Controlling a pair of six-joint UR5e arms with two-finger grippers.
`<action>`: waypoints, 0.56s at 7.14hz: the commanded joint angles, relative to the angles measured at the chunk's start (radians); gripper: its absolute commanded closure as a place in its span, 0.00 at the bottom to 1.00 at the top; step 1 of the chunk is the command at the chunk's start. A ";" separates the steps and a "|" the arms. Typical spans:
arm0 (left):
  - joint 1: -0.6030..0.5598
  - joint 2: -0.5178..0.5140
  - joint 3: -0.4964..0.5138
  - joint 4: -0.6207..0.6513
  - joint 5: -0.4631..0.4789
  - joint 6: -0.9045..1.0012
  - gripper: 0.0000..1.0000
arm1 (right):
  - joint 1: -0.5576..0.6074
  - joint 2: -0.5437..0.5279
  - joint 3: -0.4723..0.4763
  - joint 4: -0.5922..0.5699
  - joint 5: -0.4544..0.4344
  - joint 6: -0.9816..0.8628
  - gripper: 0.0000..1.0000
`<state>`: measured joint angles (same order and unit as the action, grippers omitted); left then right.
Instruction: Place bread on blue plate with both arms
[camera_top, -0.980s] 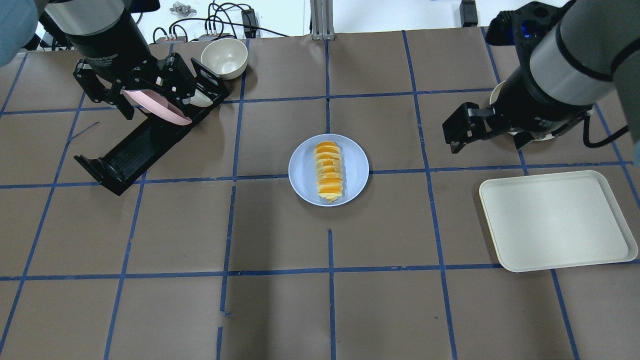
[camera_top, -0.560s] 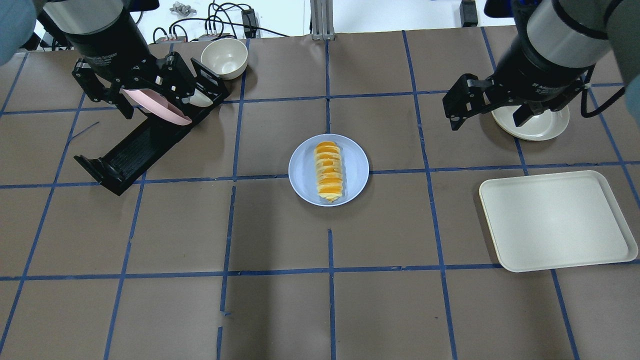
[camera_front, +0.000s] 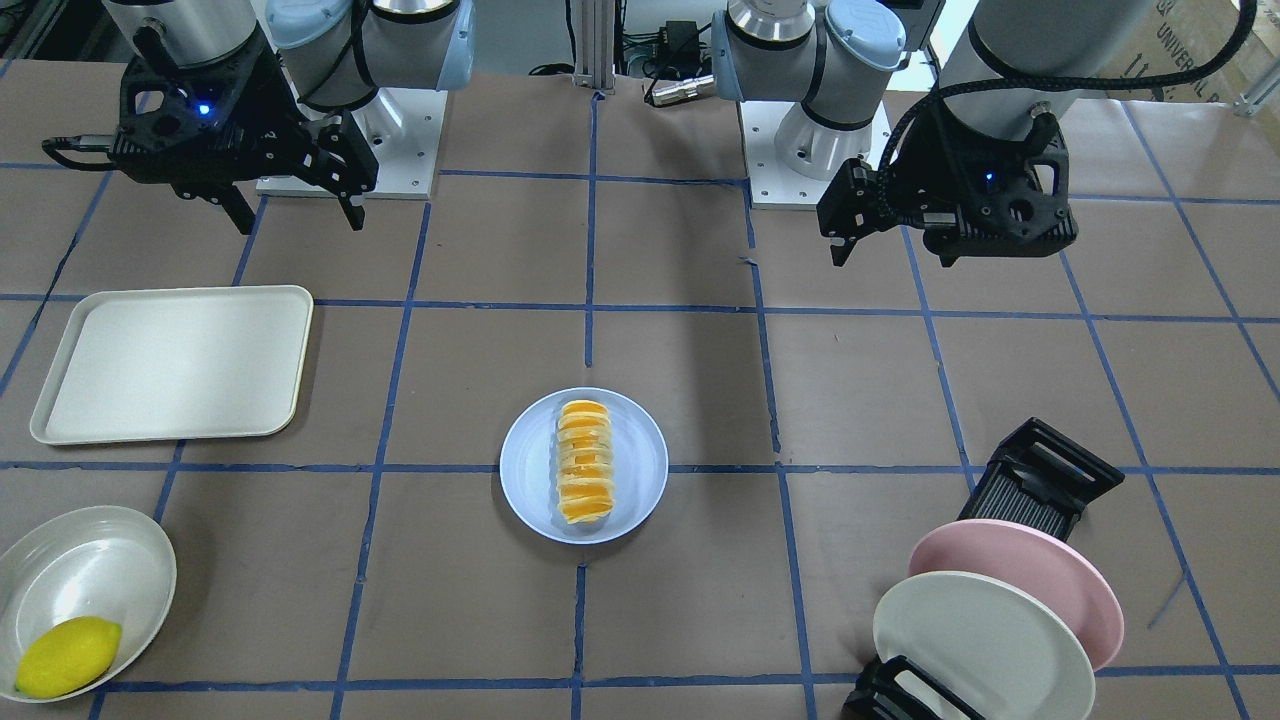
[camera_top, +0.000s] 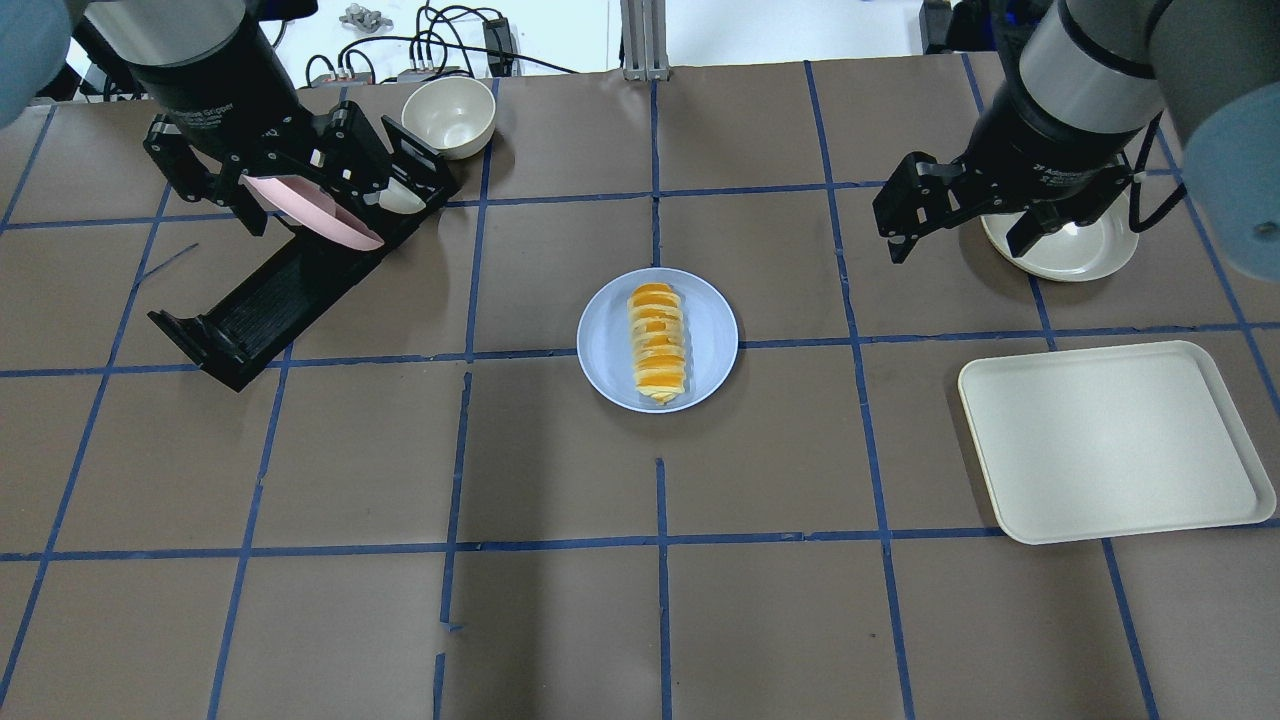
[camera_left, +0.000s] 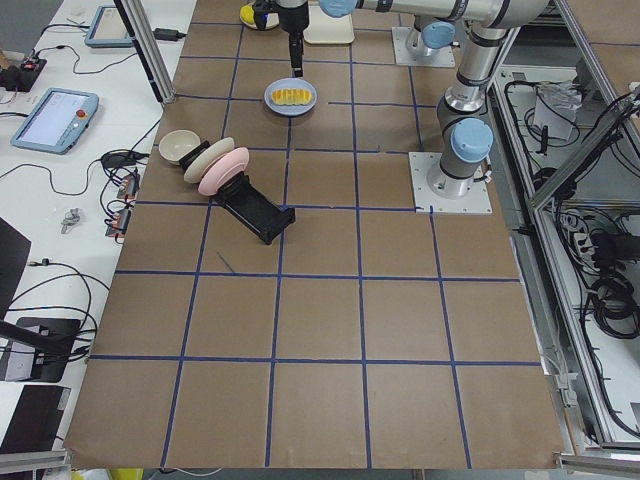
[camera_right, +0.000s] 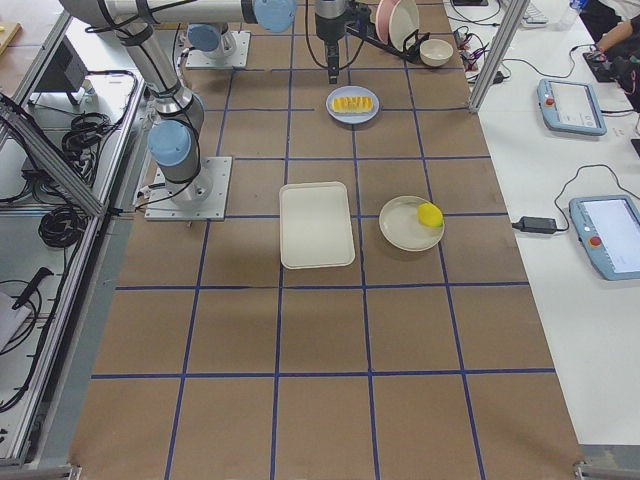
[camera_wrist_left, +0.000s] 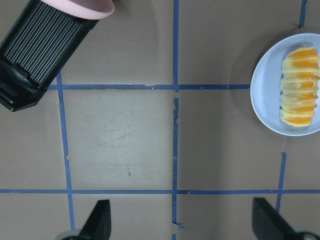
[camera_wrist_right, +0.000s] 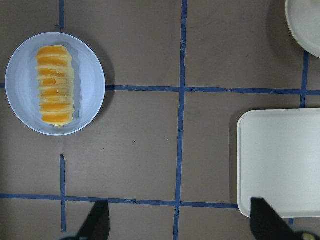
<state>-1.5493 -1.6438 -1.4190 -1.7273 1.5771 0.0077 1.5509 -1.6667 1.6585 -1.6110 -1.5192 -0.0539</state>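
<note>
The bread (camera_top: 657, 343) lies on the blue plate (camera_top: 608, 350) at the middle of the surface (camera_top: 560, 620). There is bare brown paper on every side, so the way in from above or from either flank is open. On the robot's left, a black rack (camera_top: 262, 300) propping up a pink plate (camera_front: 1040, 575) and a white plate (camera_front: 975, 640), with a bowl (camera_top: 448, 115) beside it, blocks low passes. On the right, a tray (camera_top: 1110, 440) and a cream plate (camera_front: 70, 560) with a lemon (camera_front: 65, 655) lie flat, well apart from the blue plate. The left tool (camera_wrist_left: 182, 222) and right tool (camera_front: 297, 212) hang high, jaws wide apart, touching nothing.
</note>
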 joint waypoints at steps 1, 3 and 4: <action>0.000 0.001 -0.003 0.000 0.001 0.000 0.00 | 0.000 0.018 -0.025 0.017 -0.057 0.008 0.00; 0.000 -0.002 0.000 0.000 0.000 0.000 0.00 | 0.000 0.019 -0.043 0.089 -0.072 0.008 0.00; 0.000 -0.002 -0.001 0.000 0.000 0.000 0.00 | 0.000 0.028 -0.048 0.080 -0.070 0.008 0.00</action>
<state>-1.5493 -1.6456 -1.4200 -1.7273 1.5771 0.0077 1.5509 -1.6459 1.6174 -1.5336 -1.5870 -0.0463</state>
